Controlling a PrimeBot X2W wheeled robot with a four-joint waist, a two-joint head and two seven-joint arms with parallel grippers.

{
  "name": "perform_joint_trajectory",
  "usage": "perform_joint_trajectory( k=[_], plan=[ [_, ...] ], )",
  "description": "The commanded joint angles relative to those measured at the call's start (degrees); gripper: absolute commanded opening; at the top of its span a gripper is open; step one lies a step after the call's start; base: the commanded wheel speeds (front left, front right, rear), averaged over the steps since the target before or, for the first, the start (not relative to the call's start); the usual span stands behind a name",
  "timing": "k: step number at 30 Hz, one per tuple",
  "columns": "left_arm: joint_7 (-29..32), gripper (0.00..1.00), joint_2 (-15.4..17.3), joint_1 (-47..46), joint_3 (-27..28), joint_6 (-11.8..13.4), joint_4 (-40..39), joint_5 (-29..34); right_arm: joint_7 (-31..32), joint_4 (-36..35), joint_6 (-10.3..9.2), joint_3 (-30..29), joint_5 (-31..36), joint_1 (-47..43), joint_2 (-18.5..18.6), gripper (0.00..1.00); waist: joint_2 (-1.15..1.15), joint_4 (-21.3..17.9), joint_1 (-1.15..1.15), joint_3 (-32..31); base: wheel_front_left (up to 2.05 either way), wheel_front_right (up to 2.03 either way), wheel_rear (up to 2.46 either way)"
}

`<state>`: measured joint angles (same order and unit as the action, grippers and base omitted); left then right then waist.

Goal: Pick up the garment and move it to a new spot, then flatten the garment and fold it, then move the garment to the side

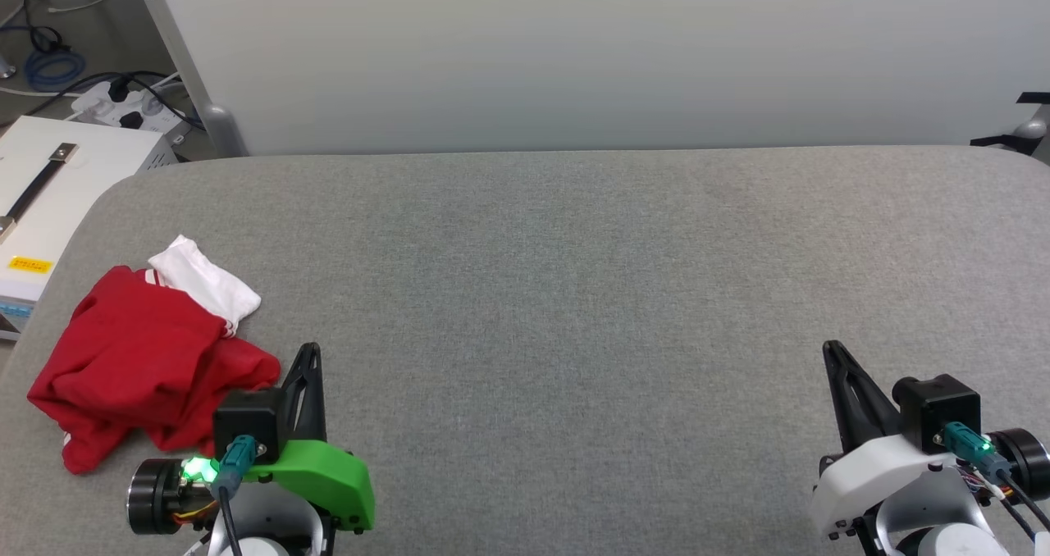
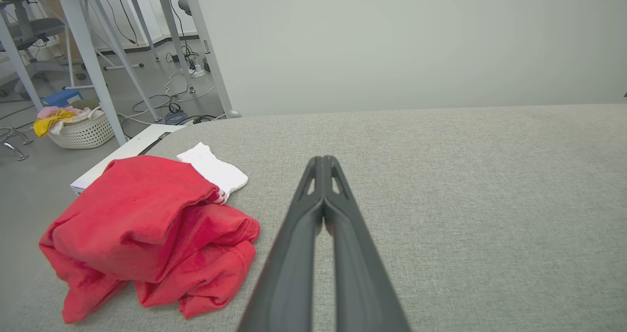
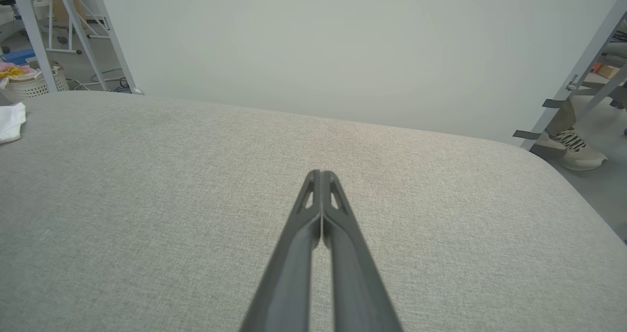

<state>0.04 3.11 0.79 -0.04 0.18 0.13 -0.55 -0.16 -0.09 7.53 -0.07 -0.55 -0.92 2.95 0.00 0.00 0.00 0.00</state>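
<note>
I've got the garment sitting crumpled on the grey padded table, at the table's left end and toward its near edge. It's a red heap folded over itself. One white sleeve sticks out on the far side of the heap, with striped trim where it meets the red. I can't see any lettering from here.

The left gripper is over the table's near edge, just beside the heap on the side toward the table's middle. Its two dark fingers are pressed together right up to the tips, so the pincer is fully narrow. In the left wrist view the fingers point across the table past the red cloth and aren't touching it.

The right gripper is over the table's near edge at its right end, well apart from the heap. Its pincer is narrow too, the fingers meeting along their length over bare grey fabric.

A pale panel stands along the table's far edge. Off the left end are a white box with a dark strap handle, a power strip with cables on the floor, and a white laundry basket of clothes. Off the far right corner, the right wrist view catches a person's foot in a beige sneaker.
</note>
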Motion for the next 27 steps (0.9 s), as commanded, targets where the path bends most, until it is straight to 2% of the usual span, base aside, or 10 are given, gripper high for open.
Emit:
perform_joint_trajectory(
  k=[1, 14, 15, 27],
  plan=[
    [-0.04, 0.00, -0.24, -0.79, 0.04, -0.18, -0.13, 0.55, 0.16, 0.09, -0.04, 0.07, 0.55, 0.92, -0.07, 0.00, 0.00, 0.00, 0.00, 0.00, 0.00, 0.00, 0.00],
    [-0.04, 0.00, -0.24, -0.79, 0.04, -0.18, -0.13, 0.55, 0.16, 0.09, -0.04, 0.07, 0.55, 0.92, -0.07, 0.00, 0.00, 0.00, 0.00, 0.00, 0.00, 0.00, 0.00],
    [-0.04, 1.00, -0.24, -0.79, 0.04, -0.18, -0.13, 0.55, 0.16, 0.09, -0.04, 0.07, 0.55, 0.92, -0.07, 1.00, 0.00, 0.00, 0.00, 0.00, 0.00, 0.00, 0.00],
    [-0.98, 1.00, -0.01, 0.14, -0.19, 0.90, -0.41, -0.29, -0.97, -0.47, 0.00, -0.32, -0.93, -0.12, 0.00, 1.00, 0.00, 0.02, 0.00, 0.06, 0.00, 0.00, 0.00]
  ],
)
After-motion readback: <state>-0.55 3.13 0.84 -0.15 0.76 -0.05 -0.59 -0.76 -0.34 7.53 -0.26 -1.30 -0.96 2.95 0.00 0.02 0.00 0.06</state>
